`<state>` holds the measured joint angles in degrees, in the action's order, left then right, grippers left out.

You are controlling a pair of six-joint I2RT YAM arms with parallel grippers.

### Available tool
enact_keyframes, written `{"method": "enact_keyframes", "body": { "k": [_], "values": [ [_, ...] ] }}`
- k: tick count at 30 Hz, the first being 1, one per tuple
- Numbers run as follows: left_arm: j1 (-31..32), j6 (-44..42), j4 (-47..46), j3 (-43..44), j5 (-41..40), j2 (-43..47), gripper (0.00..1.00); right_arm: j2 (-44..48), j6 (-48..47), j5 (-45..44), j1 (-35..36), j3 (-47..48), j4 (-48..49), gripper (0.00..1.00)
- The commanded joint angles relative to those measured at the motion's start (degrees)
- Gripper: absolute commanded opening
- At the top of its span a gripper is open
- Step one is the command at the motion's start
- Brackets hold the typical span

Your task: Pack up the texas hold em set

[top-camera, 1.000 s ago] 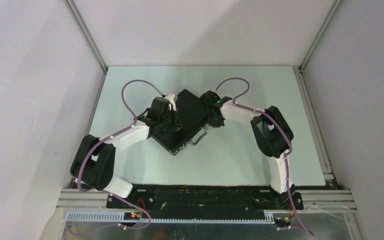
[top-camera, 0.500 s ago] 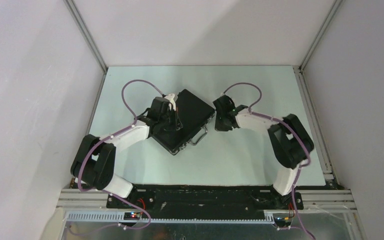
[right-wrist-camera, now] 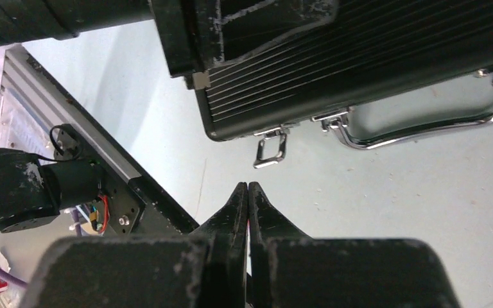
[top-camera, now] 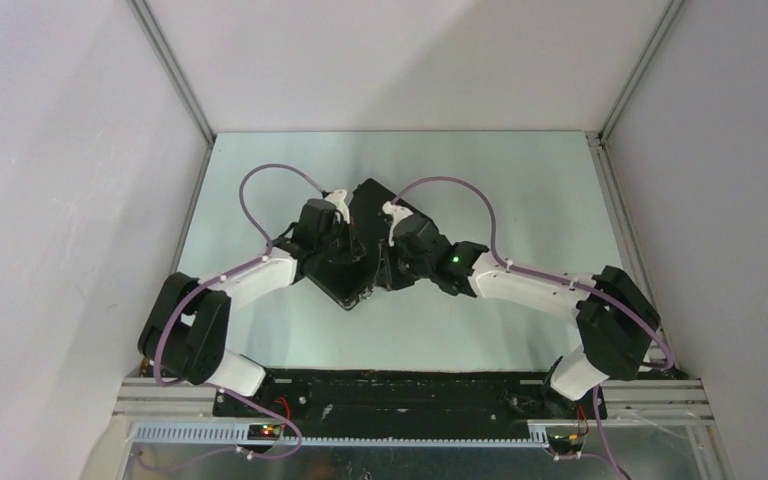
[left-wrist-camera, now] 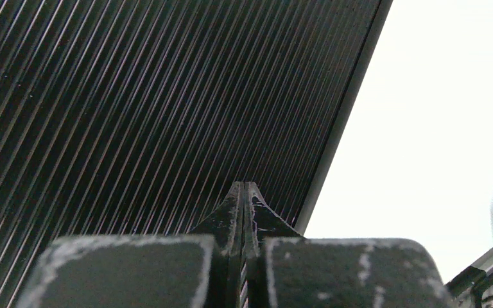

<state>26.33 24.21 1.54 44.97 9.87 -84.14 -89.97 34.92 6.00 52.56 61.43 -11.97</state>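
On the pale table [top-camera: 520, 200] the ribbed black case [right-wrist-camera: 359, 58] lies closed, left hand [left-wrist-camera: 244, 192] and right hand [right-wrist-camera: 248, 192] pinched empty.

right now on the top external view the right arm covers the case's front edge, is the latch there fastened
Observer: It looks unfastened. In the right wrist view the silver latch sticks out loose from the front edge of the black case.
Operator: where are my right jaws relative to it
Observer: They are shut, with the tips just short of that latch, over bare table.
Operator: and the left jaws
Observer: The left wrist view shows them shut too, with the tips over the ribbed lid, close to its edge.
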Motion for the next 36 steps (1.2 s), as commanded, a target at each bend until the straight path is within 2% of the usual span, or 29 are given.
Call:
{"method": "enact_keyframes", "body": {
  "k": [1,5,11,15,23,29,34,36],
  "values": [
    [0.22,0.36,3.48,-1.85,1.78,-0.34,0.00,-3.61,1.45,0.58,0.74,-0.63,5.37,0.00],
    [0.22,0.31,3.62,-2.18,1.67,0.29,0.00,-9.77,5.57,5.27,0.98,-5.44,13.60,0.00],
    [0.22,0.30,3.29,-2.39,1.85,-0.07,0.00,-17.77,7.69,4.56,1.47,-6.41,16.33,0.00],
    [0.22,0.03,3.52,-2.43,1.46,-0.08,0.00,-16.24,6.75,1.94,1.31,-6.41,14.72,0.00],
    [0.22,-0.09,3.61,-2.09,1.29,-0.06,0.00,-6.23,2.96,-2.00,1.56,-7.37,12.20,0.00],
    [0.21,-0.24,3.53,-2.24,1.03,0.43,0.00,-4.14,3.58,-4.40,2.82,-7.45,6.48,0.00],
    [0.22,-0.32,3.53,-2.12,1.06,0.27,0.00,-6.11,4.45,-4.16,3.77,-7.39,10.61,0.00],
    [0.22,-0.38,3.63,-2.16,0.99,0.24,0.00,-9.36,4.88,-5.22,3.97,-7.39,15.19,0.00]
  ]
}}
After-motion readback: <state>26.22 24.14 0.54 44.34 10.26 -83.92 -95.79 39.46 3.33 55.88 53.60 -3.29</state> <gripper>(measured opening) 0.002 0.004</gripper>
